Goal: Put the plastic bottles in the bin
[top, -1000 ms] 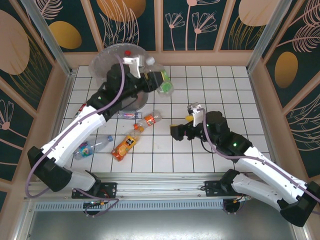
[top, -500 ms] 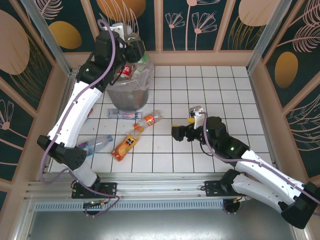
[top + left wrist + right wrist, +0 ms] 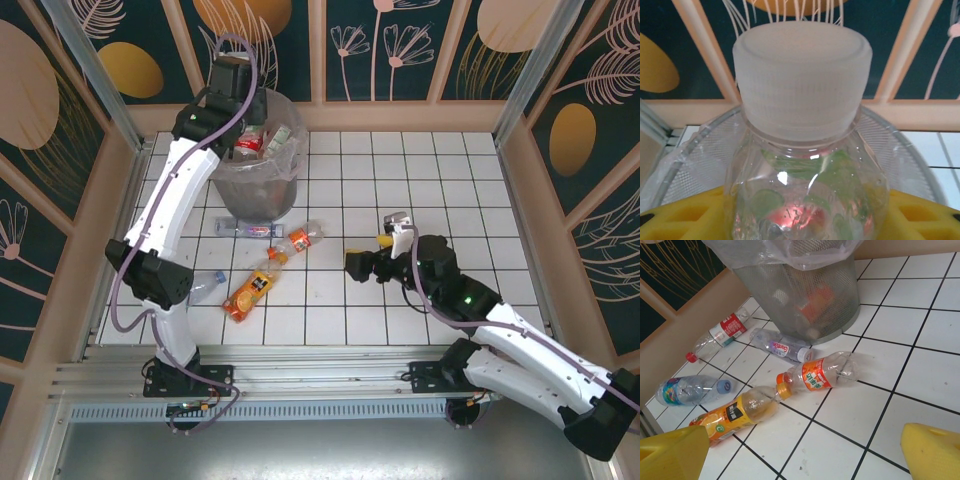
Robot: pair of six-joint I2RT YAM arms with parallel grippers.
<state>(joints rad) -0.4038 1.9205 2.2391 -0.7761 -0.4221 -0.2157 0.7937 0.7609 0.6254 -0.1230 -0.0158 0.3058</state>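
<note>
The white-capped bottle sits over the far-left corner of the table, above the bin. Its long axis runs across the left gripper, with the cap up above the fingers. Green label shows through its clear body. The base is cut off at the bottom of the left wrist view, and from above the wrist hides the whole bottle, so its true tilt cannot be told.

More bottles lie jumbled inside the bin, red showing among them; the bag blurs the rest.

Five bottles lie flat on the table near the bin:
- The pink-labelled bottle lies at the bin's near base, running parallel to the near edge.
- The orange-labelled bottle and the juice bottle lie cap to cap, nearly touching. The juice bottle runs diagonally, with its base toward the near-left corner.
- The red-labelled bottle lies by the left edge.
- The blue-labelled bottle lies nearer the near-left corner and is half covered by the left arm in the top view.

The left gripper's yellow fingers are clamped on the white-capped bottle's shoulders. The right gripper hovers mid-table facing the bin, its fingers spread wide and touching nothing.
</note>
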